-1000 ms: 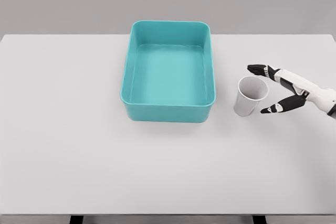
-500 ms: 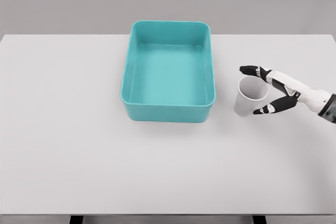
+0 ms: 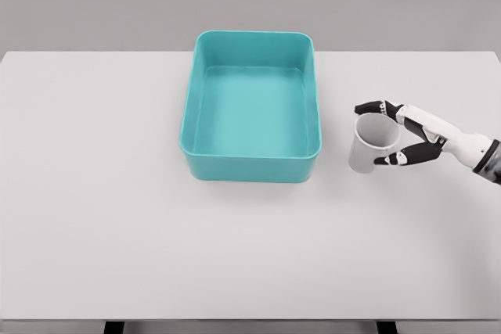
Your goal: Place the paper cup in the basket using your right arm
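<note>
1. Judging by its look, the paper cup (image 3: 371, 144) should be very light and thin-walled, easy to dent or crush if squeezed hard, and likely to tip or slide away under a sideways nudge; a gentle pinch across the upper wall, just under the rim, seems the safest hold.
2. It is plain white, tapering from a wide open mouth to a narrower base, and it leans a little, mouth up and toward the right, with nothing visible inside.
3. It sits on the white table (image 3: 117, 217), to the right of the basket (image 3: 252, 163) and apart from it, opposite the basket's near right corner.
4. Closing around it from the right is the right hand (image 3: 398, 134): one dark-tipped finger lies along the far side of the rim, another curls in at the near side by the wall.
5. The fingers bracket the cup's mouth closely and appear to touch it, though whether the grip is firm cannot be told from this angle.
6. Farther back, the teal basket is a deep rectangular tub with rounded corners, standing open and holding nothing, its long side running away from the robot.
7. The left arm does not show.
</note>
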You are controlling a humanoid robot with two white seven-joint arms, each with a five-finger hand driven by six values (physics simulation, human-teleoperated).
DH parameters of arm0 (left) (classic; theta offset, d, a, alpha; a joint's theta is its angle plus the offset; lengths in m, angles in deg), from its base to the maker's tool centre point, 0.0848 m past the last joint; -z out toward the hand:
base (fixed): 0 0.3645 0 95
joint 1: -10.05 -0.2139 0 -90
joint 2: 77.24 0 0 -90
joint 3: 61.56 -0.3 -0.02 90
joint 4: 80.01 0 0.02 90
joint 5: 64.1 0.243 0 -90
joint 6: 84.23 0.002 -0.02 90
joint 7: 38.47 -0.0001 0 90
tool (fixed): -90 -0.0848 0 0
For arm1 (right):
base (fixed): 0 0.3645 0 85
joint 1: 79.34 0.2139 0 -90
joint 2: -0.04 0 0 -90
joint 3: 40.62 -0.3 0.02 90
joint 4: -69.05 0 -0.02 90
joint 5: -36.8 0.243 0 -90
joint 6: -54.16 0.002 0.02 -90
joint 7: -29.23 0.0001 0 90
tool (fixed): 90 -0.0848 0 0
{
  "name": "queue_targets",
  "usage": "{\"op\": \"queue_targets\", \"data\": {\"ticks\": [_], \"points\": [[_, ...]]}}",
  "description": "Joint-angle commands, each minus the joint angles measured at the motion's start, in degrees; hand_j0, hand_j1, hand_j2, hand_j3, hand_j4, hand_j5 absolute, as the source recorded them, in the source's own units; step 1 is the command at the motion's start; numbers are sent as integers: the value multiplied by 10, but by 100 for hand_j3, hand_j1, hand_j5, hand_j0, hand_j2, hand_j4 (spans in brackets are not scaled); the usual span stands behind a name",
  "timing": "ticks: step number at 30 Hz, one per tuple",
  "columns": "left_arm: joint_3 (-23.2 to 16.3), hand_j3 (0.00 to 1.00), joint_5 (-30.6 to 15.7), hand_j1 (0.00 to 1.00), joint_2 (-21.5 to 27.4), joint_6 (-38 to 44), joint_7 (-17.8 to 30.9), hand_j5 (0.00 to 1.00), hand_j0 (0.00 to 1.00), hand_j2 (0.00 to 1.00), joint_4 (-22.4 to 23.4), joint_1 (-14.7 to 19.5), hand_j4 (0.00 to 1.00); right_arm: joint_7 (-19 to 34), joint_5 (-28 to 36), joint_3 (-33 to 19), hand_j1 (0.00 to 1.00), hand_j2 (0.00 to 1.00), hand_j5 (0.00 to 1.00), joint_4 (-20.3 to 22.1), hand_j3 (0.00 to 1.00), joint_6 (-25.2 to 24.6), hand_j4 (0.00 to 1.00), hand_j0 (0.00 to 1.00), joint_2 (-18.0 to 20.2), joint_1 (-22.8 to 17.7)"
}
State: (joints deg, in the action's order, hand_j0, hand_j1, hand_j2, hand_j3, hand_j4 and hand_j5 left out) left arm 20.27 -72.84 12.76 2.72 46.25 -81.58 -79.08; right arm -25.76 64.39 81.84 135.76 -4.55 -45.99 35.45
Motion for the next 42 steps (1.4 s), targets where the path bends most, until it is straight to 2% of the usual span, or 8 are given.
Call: {"op": "queue_targets", "data": {"ticks": [1,5,11,16,22,30,34,42], "points": [[0,100,0,100,0,1,0,100,100,100,0,0,100,0,4,-1,78,78,78,1,78,-1,78,78,1,0],[0,100,0,100,0,0,0,100,100,100,0,0,100,0,4,-3,74,74,74,1,74,0,74,74,-2,0],[0,100,0,100,0,0,0,100,100,100,0,0,100,0,8,-8,74,74,74,3,74,8,74,74,-2,0],[1,100,0,100,0,0,0,100,100,100,0,0,100,0,8,-38,74,74,74,4,74,10,74,74,-4,3],[0,100,0,100,0,0,0,100,100,100,0,0,100,0,8,-46,72,72,72,6,72,11,72,72,-16,12],[0,100,0,100,0,1,0,100,100,100,0,0,100,0,-7,-86,72,72,72,38,72,12,72,72,-36,17],[0,100,0,100,0,0,0,100,100,100,1,0,100,0,-18,-115,72,72,72,75,72,13,72,72,-44,16],[0,100,0,100,0,0,0,100,100,100,0,0,100,0,-44,-134,72,72,72,95,72,13,72,72,-68,24]]}}
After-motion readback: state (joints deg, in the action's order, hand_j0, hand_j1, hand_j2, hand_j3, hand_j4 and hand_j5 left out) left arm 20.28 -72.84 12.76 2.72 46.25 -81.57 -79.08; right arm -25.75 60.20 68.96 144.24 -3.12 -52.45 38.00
